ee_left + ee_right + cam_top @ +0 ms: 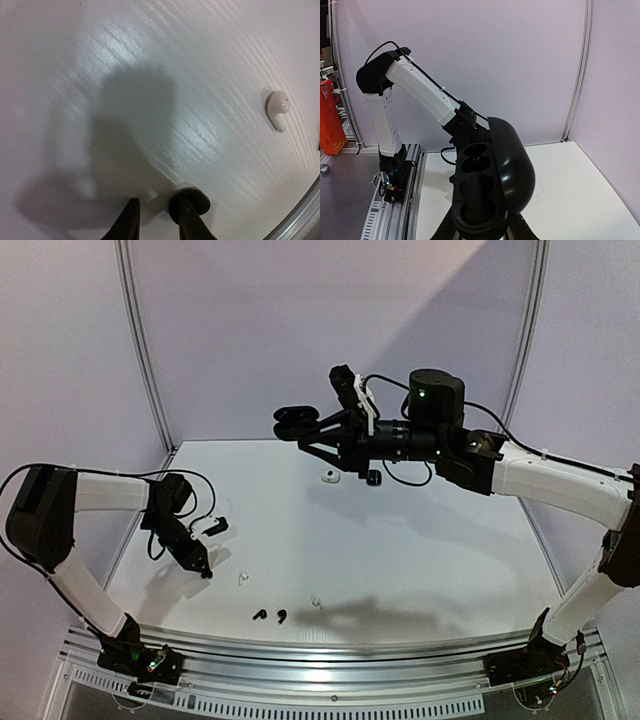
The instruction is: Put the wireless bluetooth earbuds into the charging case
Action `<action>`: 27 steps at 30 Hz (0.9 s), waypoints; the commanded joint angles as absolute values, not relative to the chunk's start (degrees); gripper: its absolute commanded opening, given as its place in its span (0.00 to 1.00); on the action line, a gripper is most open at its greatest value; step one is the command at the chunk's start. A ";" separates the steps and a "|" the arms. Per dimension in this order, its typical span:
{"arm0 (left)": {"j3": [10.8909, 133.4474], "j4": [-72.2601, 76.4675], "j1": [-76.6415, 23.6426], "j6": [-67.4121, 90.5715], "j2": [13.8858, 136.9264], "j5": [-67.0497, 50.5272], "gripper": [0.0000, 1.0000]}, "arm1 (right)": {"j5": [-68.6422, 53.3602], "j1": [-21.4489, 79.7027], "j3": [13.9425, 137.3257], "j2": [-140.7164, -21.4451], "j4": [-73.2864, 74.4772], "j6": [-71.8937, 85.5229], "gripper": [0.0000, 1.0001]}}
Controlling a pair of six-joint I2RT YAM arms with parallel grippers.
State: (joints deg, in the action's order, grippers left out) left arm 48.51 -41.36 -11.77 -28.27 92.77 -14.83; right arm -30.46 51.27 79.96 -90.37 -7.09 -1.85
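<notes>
Black charging case (492,185), whole in view; left end effector (157,204) mostly hidden behind it

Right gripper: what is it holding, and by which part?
The right gripper holds the open black charging case by the lower end of its base, one finger on each side.

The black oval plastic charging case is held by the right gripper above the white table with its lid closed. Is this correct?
No. The black oval plastic charging case is held by the right gripper above the white table, but its lid is open: the right wrist view shows its two wells.
</notes>
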 commanded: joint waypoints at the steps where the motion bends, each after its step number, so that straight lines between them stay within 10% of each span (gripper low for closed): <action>1: 46.73 -44.49 -13.82 -29.35 91.75 -16.62 0.27 | -29.54 51.20 80.69 -88.53 -6.29 -2.37 0.00; 27: 42.82 -45.78 -17.02 -31.79 87.46 -17.94 0.19 | -28.38 51.20 80.95 -88.06 -5.09 -2.81 0.00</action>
